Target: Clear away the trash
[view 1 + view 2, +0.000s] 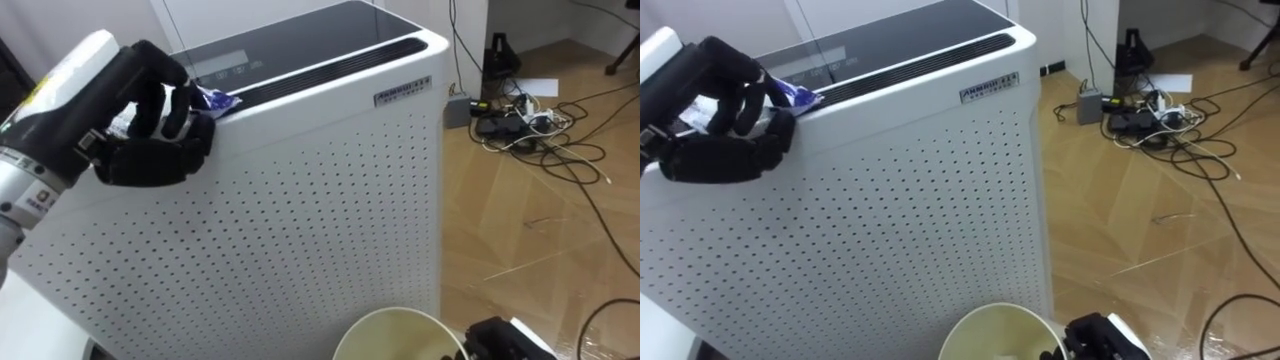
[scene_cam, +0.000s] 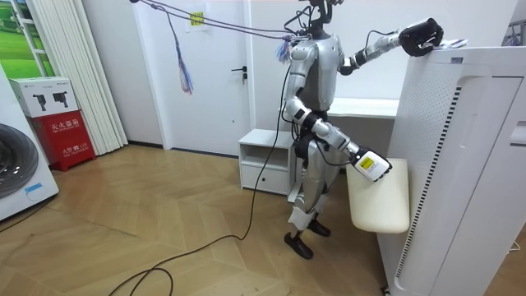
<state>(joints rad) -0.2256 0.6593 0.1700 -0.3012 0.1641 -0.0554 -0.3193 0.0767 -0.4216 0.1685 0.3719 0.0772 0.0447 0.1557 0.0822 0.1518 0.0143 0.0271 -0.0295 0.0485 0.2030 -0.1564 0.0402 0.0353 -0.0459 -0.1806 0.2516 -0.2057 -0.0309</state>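
Atop purifier (image 1: 330, 200), L hand (image 1: 150, 125) round wrapper (image 1: 216, 100)

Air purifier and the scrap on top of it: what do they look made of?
Air purifier: likely matte white plastic, side evenly perforated; top panel glossy dark. Scrap in the left hand: thin blue-and-white crinkled film, probably a plastic wrapper.

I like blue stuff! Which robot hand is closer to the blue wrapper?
Left. The left robot hand is curled round the wrapper on top of the white machine; the right robot hand is low down, at the bin.
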